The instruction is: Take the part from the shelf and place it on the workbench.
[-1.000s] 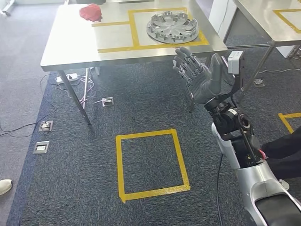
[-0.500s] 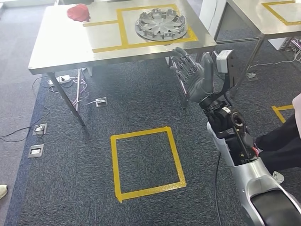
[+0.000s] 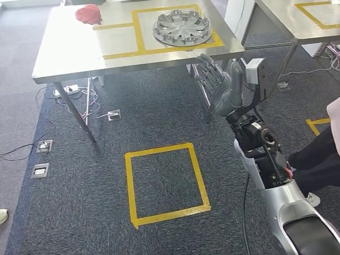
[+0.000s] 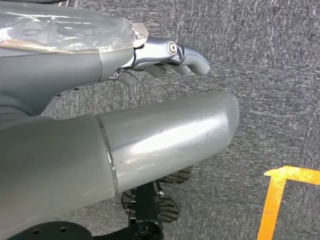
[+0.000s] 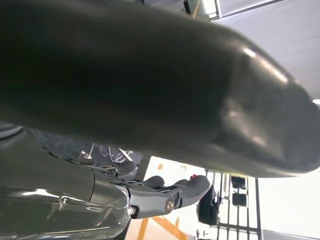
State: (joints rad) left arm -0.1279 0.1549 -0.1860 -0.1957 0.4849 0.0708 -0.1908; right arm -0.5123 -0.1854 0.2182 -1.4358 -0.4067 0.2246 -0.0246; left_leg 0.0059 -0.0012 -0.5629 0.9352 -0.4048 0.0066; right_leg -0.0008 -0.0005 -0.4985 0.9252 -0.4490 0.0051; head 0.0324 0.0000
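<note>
The part [image 3: 182,27] lies flat partly on the yellow tape near the tabletop [image 3: 68,50]'s front right corner. The right robot hand [image 3: 220,85] hangs just below that front edge — fingers apart, holding nothing — over bare carpet. The left robot hand [image 4: 113,135] holds nothing, fingers straight.

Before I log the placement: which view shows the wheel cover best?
The head view: the wheel cover overlaps the right-hand strip of the yellow tape outline on the workbench. Neither wrist view shows any recognisable part of it.
</note>
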